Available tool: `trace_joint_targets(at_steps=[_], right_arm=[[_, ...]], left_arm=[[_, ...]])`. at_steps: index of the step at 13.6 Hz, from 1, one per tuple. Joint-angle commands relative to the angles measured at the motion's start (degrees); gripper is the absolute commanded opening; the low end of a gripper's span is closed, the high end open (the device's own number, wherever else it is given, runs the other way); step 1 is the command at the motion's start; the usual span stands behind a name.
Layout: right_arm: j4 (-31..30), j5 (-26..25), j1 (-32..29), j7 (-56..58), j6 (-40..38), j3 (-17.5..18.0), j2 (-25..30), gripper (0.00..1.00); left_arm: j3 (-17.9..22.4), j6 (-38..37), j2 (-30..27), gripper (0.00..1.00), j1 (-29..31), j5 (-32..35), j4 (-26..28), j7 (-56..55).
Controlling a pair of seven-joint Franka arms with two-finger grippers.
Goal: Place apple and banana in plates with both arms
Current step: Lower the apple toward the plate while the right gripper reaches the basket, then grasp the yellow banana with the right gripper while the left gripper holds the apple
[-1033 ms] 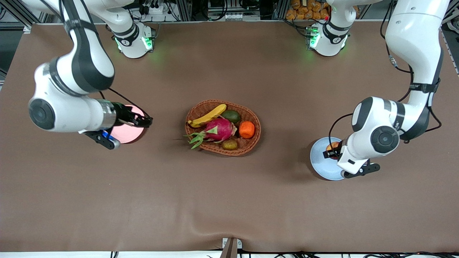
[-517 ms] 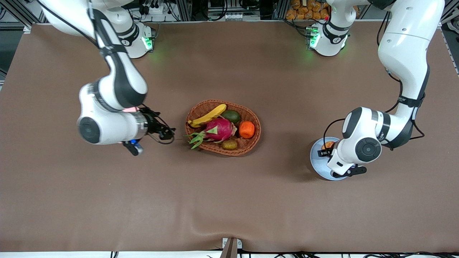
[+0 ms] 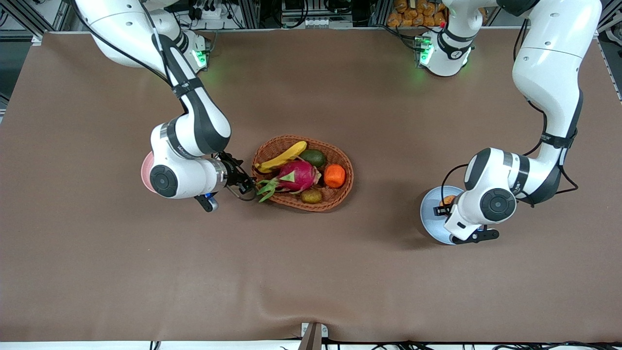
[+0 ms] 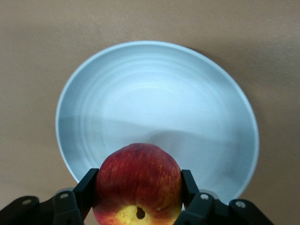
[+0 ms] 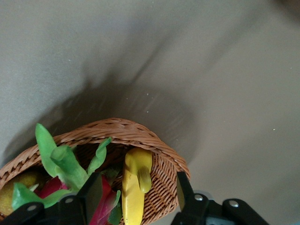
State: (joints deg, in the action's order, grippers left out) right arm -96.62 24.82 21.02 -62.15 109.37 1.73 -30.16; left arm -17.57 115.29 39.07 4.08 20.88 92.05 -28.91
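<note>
The left gripper hangs over the light blue round plate toward the left arm's end of the brown table, its fingers closed on the sides of the small red apple with a yellow blush. The right gripper is spread wide and empty over the rim of the brown oval wicker basket, at the end where the long curved yellow banana lies beside a pink dragon fruit. The pale pink plate peeks out beneath the right arm.
</note>
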Motion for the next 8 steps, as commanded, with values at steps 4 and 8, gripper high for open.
trace_joint_targets(at_steps=[4, 8], right_arm=[[-2.51, 1.46, 1.65, -0.51, 1.80, -0.50, 0.98, 0.63], [-3.57, 1.55, 2.26, -1.39, 2.95, -0.50, 0.98, 0.62]], left_arm=[[0.17, -0.32, 1.79, 0.00, -0.21, 2.76, -1.52, 0.96], [0.17, -0.32, 2.50, 0.00, -0.21, 2.67, -2.14, 2.54]])
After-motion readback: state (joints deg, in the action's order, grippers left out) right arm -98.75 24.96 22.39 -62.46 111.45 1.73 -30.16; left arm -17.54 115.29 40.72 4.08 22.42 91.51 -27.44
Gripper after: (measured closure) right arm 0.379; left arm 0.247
